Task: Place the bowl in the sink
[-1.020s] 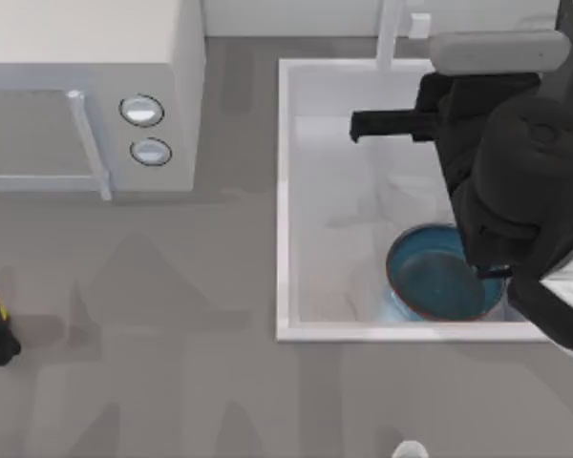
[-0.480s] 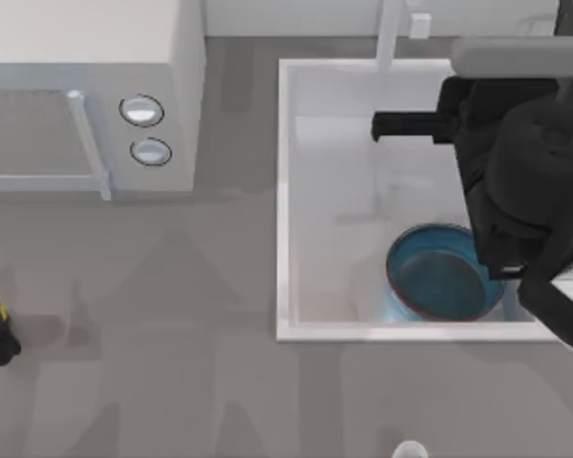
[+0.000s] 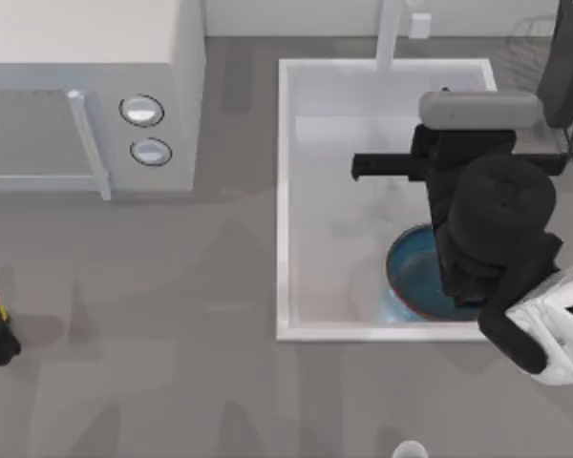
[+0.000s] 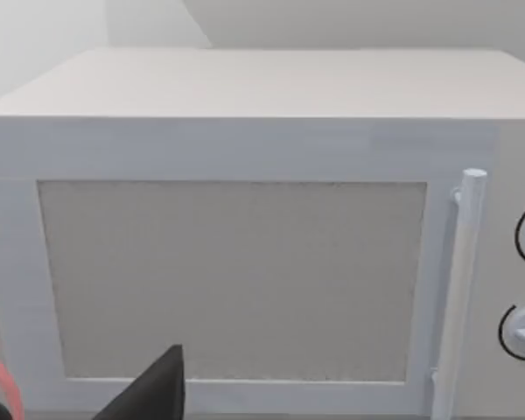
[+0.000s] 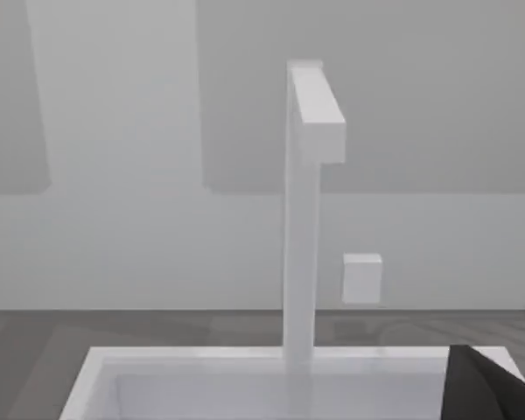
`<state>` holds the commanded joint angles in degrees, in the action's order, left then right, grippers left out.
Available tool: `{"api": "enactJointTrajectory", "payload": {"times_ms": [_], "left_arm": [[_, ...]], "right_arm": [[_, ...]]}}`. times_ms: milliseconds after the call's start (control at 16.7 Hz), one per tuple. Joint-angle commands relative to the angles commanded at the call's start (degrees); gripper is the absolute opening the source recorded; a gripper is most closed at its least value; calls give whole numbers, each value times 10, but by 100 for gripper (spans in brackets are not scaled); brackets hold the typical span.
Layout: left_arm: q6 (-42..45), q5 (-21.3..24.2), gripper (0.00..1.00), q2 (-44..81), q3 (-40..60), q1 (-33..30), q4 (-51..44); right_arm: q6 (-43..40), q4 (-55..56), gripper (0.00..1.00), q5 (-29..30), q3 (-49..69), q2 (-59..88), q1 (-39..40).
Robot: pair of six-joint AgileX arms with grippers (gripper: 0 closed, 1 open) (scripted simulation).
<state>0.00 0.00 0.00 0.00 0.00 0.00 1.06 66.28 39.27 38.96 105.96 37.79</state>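
Hanging over the sink (image 3: 288,205), my right arm covers the right half of the basin in the top view, and my right gripper (image 3: 363,168) points toward the sink's far side above the basin's far half as a dark crosswise bar; whether its fingers are apart or together I cannot tell. Just below the arm, the bowl (image 3: 413,270) sits inside the sink at its near right corner, close to the near rim, its teal inside partly hidden under my arm. From my right wrist view the white faucet (image 5: 304,210) rises upright from the sink's far rim (image 5: 192,354), with a small white block (image 5: 362,277) on the wall beside it. Left of the sink on the grey table (image 3: 172,363) stands the white microwave (image 3: 86,57) with its two round knobs (image 3: 141,111). My left arm stays parked at the table's left edge, and my left gripper (image 4: 153,394) points at the microwave's door (image 4: 232,280).
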Motion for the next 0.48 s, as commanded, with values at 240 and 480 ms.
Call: {"api": "enactJointTrajectory", "payload": {"times_ms": [240, 480], "left_arm": [[0, 0, 100, 0, 0, 0, 0], [0, 0, 100, 0, 0, 0, 0]], "right_arm": [[0, 123, 0, 2, -15, 101, -1], [-1, 225, 0, 1, -30, 182, -4]]}}
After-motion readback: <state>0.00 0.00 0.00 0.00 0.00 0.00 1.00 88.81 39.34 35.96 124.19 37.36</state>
